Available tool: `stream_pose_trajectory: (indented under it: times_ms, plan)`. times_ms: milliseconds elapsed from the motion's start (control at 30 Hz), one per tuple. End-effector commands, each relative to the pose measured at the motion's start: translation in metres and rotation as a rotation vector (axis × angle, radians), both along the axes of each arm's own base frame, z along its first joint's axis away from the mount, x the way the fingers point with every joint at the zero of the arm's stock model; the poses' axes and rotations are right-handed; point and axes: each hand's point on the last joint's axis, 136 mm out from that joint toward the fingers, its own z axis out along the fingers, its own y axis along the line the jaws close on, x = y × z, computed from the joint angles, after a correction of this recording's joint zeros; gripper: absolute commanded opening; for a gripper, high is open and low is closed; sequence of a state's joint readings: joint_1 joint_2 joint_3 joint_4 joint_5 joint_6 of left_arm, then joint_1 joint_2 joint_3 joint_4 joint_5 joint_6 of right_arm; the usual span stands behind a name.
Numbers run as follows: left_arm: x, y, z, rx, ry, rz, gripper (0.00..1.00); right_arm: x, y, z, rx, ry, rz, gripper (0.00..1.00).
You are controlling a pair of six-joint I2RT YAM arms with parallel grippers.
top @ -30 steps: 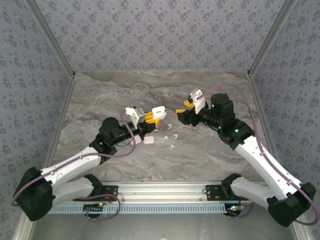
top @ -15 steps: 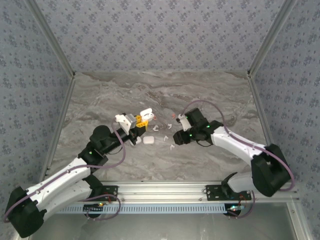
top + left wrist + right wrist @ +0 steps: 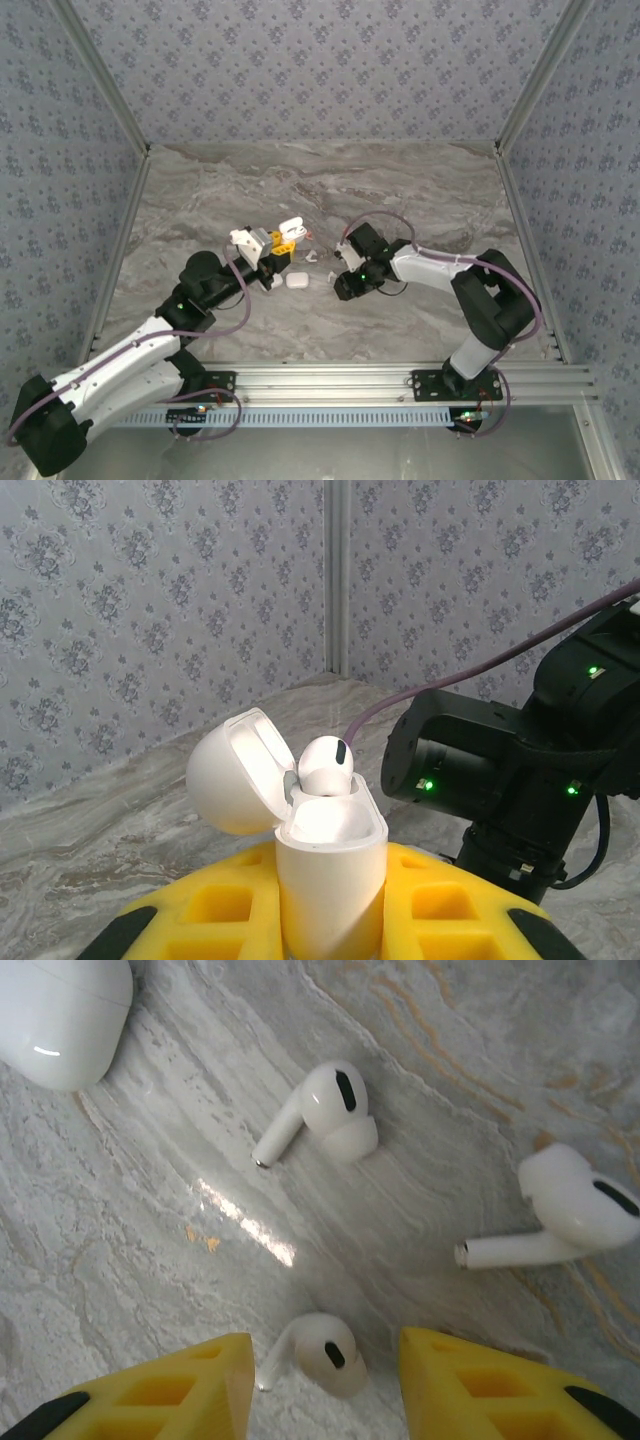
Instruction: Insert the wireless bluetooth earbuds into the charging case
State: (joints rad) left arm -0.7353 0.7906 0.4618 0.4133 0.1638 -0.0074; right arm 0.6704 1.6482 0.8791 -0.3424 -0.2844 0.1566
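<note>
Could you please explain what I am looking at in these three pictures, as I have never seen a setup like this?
These are two robot arms bolted to the near edge of a marble table. The overhead picture looks down from above and behind them. The other two pictures come from a camera on each wrist. The left gripper is shut on an open white charging case, held upright with one earbud poking out of it. The right gripper points down at the table, its yellow fingers open on either side of a loose white earbud. Two more earbuds lie nearby, along with a second, closed case.
</note>
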Motion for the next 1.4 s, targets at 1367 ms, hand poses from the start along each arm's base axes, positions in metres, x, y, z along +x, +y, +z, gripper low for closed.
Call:
stream_pose_trajectory:
  times_ms: [1367]
  plan:
    - [-0.001, -0.024, 0.012, -0.059, -0.005, -0.106, 0.0, 0.024, 0.004, 0.239, 0.371, -0.691, 0.032, 0.21]
